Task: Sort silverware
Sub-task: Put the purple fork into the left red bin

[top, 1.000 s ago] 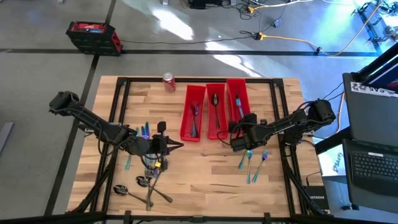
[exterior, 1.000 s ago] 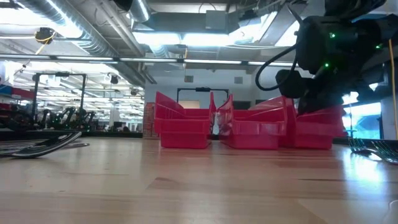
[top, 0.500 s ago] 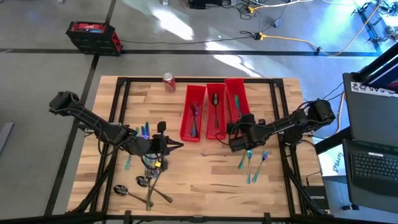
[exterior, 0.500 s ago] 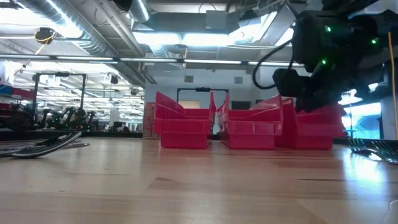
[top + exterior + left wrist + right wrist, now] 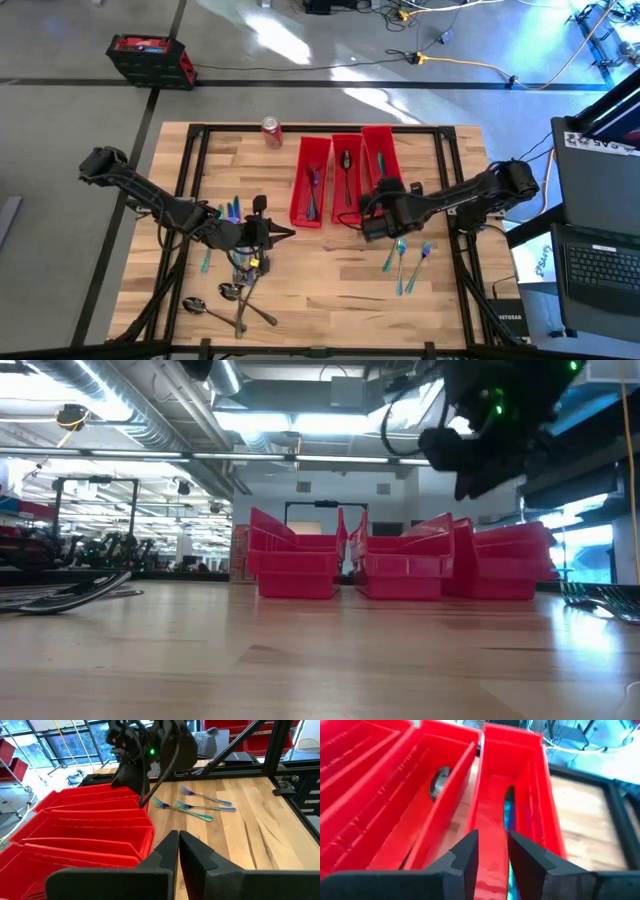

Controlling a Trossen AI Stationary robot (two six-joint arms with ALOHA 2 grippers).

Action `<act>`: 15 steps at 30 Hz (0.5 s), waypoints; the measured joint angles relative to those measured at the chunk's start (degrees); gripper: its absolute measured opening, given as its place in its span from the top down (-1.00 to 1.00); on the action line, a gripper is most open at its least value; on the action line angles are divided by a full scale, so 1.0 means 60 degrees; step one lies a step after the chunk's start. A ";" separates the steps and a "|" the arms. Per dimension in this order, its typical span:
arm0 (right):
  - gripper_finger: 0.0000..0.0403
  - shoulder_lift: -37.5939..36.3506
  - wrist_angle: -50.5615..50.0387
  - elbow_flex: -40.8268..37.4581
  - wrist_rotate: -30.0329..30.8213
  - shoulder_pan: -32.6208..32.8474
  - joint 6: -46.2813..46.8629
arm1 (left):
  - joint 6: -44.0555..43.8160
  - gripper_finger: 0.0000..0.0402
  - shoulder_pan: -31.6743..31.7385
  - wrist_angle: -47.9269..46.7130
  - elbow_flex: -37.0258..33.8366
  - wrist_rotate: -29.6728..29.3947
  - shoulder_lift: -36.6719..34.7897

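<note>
Fingers of the right gripper (image 5: pixel 492 851) stand a little apart with nothing between them, just over the near end of the right-hand red bin (image 5: pixel 384 150), where a teal piece (image 5: pixel 509 812) already lies. My guess is a drop is done, and the next move is back to the forks (image 5: pixel 405 262) lying loose on the worktop (image 5: pixel 330 280) just beside it. The left gripper (image 5: pixel 178 851) waits pinched shut and empty, near the spoons (image 5: pixel 232 300). Farther off stand the other bins (image 5: pixel 328 180) and a soda can (image 5: pixel 271 131). Bare wood in the middle leaves room.
</note>
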 joint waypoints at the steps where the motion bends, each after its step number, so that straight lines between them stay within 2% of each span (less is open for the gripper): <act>1: 0.56 0.0000 -0.0292 0.0250 0.0058 0.0051 -0.0161 | -0.0037 1.00 -0.0004 0.0000 0.0000 0.0000 0.0000; 7: 0.56 -0.0011 -0.1309 0.1613 0.0180 0.0790 -0.0834 | -0.0278 1.00 -0.0004 0.0002 0.0000 0.0000 0.0000; 12: 0.56 -0.0022 -0.1484 0.1722 0.0246 0.2059 -0.0762 | -0.0604 1.00 -0.0004 0.0098 -0.0153 0.0040 0.0000; 15: 0.56 -0.0022 -0.1563 0.1257 0.0452 0.3202 0.0631 | -0.0632 1.00 0.0003 0.0330 -0.0306 0.0711 0.0033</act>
